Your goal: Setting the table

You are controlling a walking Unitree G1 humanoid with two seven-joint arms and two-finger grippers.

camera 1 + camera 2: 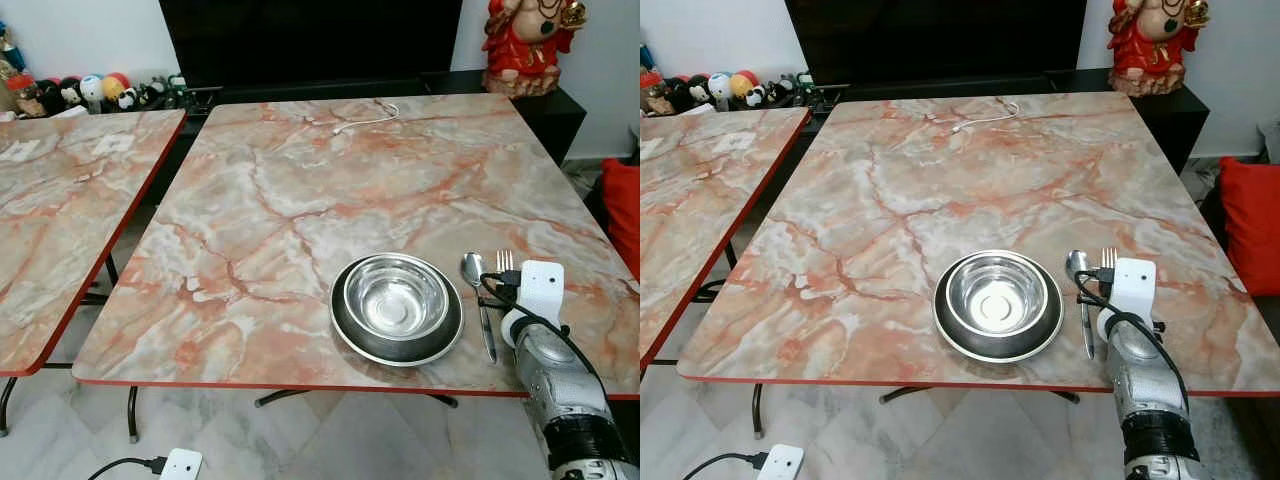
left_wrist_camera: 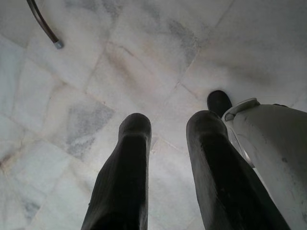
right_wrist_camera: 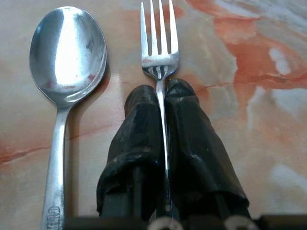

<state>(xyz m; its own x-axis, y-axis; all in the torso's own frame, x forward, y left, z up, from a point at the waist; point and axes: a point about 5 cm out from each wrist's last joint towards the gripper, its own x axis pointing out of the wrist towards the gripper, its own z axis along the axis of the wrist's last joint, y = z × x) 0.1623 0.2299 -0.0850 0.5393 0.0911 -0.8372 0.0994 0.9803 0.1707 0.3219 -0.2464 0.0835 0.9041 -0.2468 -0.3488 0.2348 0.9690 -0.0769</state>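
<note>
A steel bowl (image 1: 397,296) sits in a steel plate (image 1: 345,330) near the front edge of the marble-patterned table (image 1: 300,200). Just right of the plate a steel spoon (image 1: 474,270) (image 3: 67,52) lies flat. Beside the spoon is a fork (image 1: 505,261) (image 3: 159,43), its tines pointing away from me. My right gripper (image 3: 162,98) is shut on the fork's handle, low over the tabletop, with the right arm (image 1: 555,385) reaching in from the front right. My left gripper (image 2: 168,127) hangs open above the floor.
A second marble table (image 1: 60,200) stands to the left with a gap between. A white cable (image 1: 365,118) lies at the far edge. Behind are a dark TV unit (image 1: 310,40), small toys (image 1: 95,92) and a red figurine (image 1: 525,40). A red cushion (image 1: 1250,220) sits at right.
</note>
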